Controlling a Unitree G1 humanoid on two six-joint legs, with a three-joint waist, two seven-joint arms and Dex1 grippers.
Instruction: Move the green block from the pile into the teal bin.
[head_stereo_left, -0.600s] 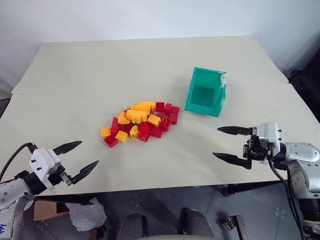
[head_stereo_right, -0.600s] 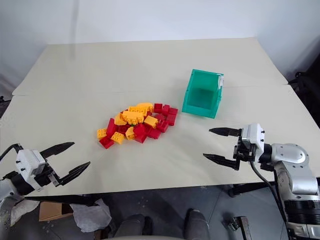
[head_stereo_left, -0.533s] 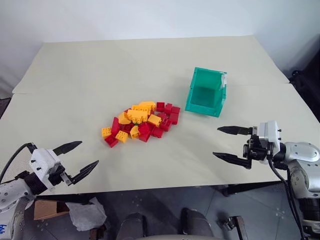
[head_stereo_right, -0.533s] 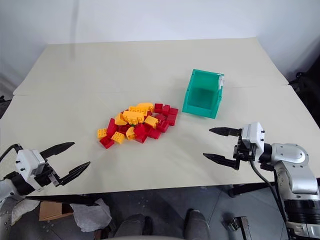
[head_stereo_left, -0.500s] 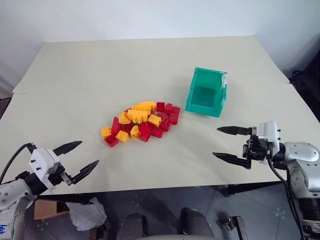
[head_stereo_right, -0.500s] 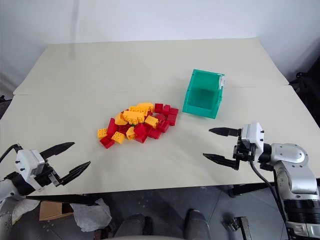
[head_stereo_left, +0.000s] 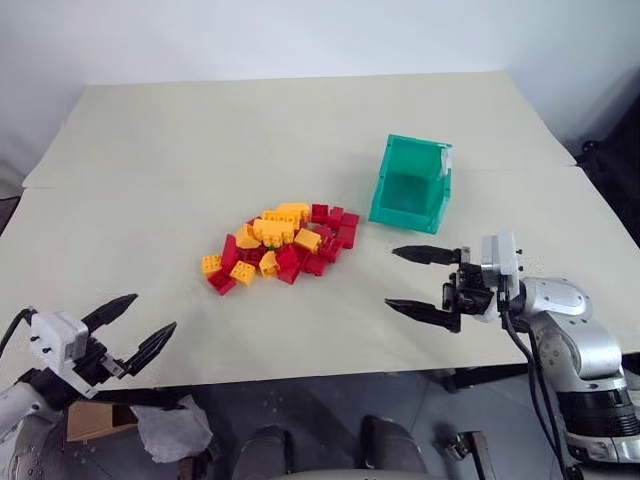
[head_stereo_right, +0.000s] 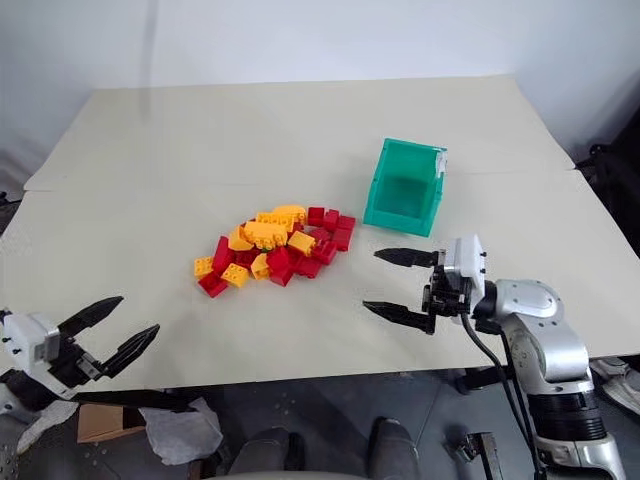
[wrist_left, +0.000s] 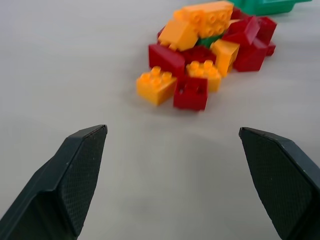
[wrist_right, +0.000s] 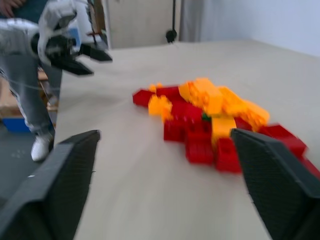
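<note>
Green block (wrist_left: 209, 41) in pile; end effectors spread, empty.

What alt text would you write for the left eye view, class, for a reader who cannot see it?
A pile of red and yellow-orange toy bricks lies mid-table, with a teal bin standing apart to its right. The right gripper hovers open near the pile, pointing toward it, and the left gripper is open at the table's near edge.

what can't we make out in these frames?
- green block: left wrist view shows a sliver; yellow and red bricks of the pile cover the rest.
- teal bin: near wall hides part of its floor in the eye views.
- person: right wrist view, blurred, cut off by the edge.
</note>
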